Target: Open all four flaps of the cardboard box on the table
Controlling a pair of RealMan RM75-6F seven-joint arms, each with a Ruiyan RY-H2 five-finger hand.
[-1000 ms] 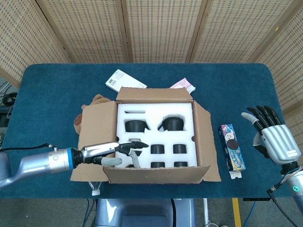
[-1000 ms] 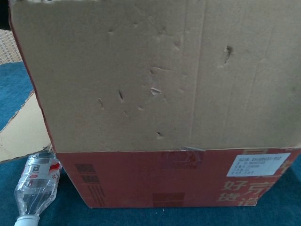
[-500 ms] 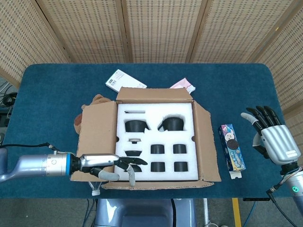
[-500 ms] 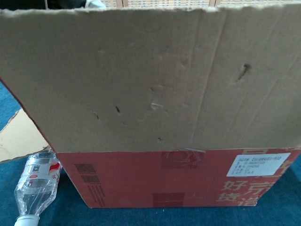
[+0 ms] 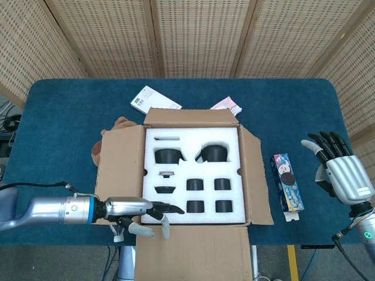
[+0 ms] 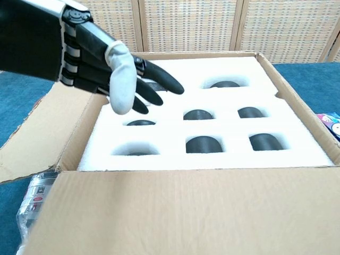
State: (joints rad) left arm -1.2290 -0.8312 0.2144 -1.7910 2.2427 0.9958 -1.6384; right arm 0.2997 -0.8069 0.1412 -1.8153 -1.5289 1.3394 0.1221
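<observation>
Hovering with fingers spread and nothing held, our left hand (image 5: 137,212) sits at the near-left corner of the cardboard box (image 5: 196,175) at table centre; our right hand (image 5: 340,172) hangs open, well apart. All four flaps appear folded out. We judge the near flap (image 5: 193,252), overhanging the table edge, could spring back, or a careless withdrawal could snag the foam insert (image 5: 193,175).

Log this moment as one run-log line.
cardboard box: near flap folded down, foam insert exposed | left hand: open, over box's near-left corner | right hand: open, idle beside snack box
</observation>
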